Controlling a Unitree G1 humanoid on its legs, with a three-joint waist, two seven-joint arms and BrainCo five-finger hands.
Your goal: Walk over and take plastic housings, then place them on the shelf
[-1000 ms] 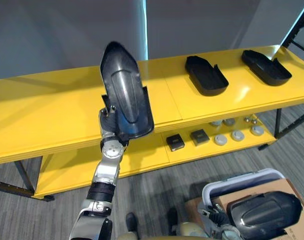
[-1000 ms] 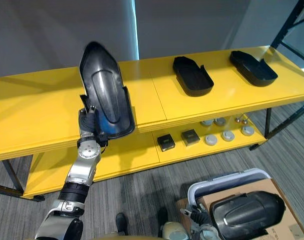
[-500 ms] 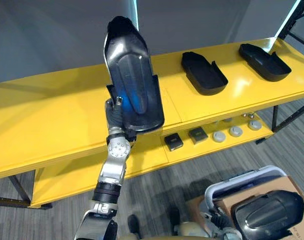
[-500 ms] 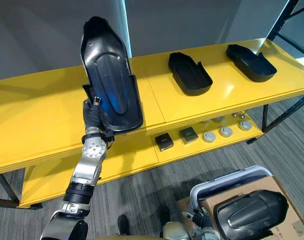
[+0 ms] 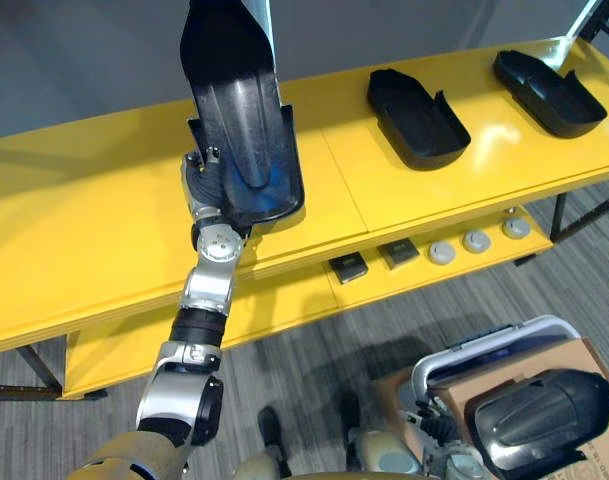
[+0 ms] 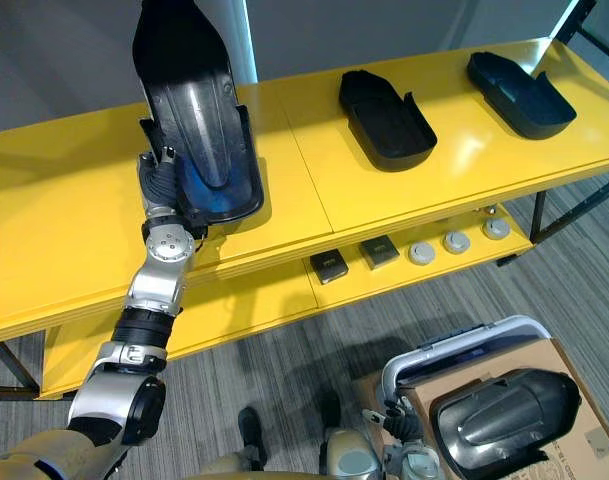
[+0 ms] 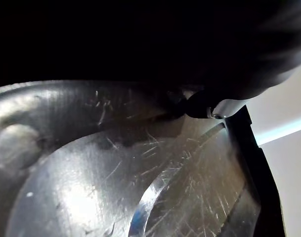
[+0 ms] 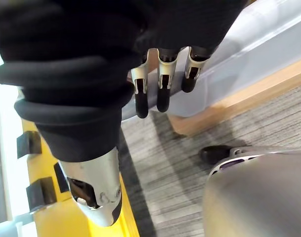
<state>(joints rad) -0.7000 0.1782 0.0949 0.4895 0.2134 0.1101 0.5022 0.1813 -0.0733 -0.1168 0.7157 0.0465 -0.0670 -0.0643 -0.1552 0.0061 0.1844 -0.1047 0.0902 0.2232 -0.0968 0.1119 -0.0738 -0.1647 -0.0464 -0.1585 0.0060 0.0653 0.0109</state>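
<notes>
Far left over the shelf top board: left hand holds the held housing up on end, tilted, hollow side facing the camera. Its upper tip is cut off by the frame edge. Can't tell if its lower end touches the board. Most of the fingers are hidden behind the shell. The left wrist view shows one dark fingertip clamped against the scratched plastic near the rim.

Mid shelf: middle housing lies hollow side up. Near the right end, right housing lies the same way, well apart.

Lower board: two black square parts, then three grey discs in a row. Too small to make out detail.

Lower right on the floor: cardboard box, cut off at the corner, inside a grey bin rim. Boxed housing sits on it. Print on the box is too small to read.

Right hand hangs beside the bin, fingers straight, side by side, holding nothing.
</notes>
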